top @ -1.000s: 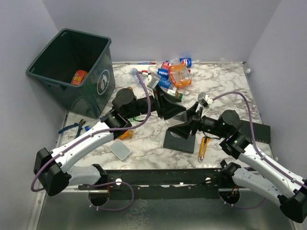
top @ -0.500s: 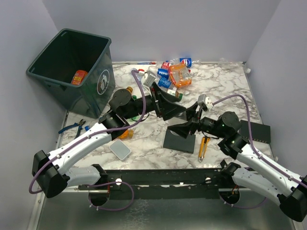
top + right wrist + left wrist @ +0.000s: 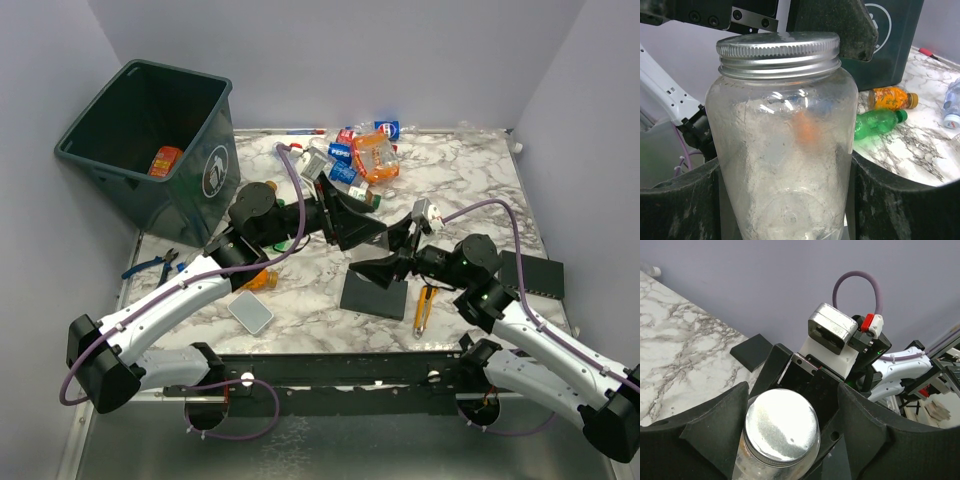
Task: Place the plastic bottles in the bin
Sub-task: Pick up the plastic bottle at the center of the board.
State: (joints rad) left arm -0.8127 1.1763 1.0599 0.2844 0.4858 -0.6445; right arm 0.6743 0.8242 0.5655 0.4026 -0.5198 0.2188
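1. The bin (image 3: 150, 140), at the bench's (image 3: 470, 190) far-left corner, holds one orange bottle (image 3: 165, 160).
2. The right pincer (image 3: 785, 200) grasps the clear jar (image 3: 782, 140) above mid-bench, apart from the piled plastic bottles (image 3: 365, 155).
3. The left pincer (image 3: 790, 430) has advanced over the last second. Released, it now straddles the jar's lid, so we judge a handover toward the bin imminent.

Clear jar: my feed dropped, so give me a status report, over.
Right end effector shut on clear jar. Left end effector open, straddling its metal lid. Jar not yet in bin. Left arm lies between jar and bin.
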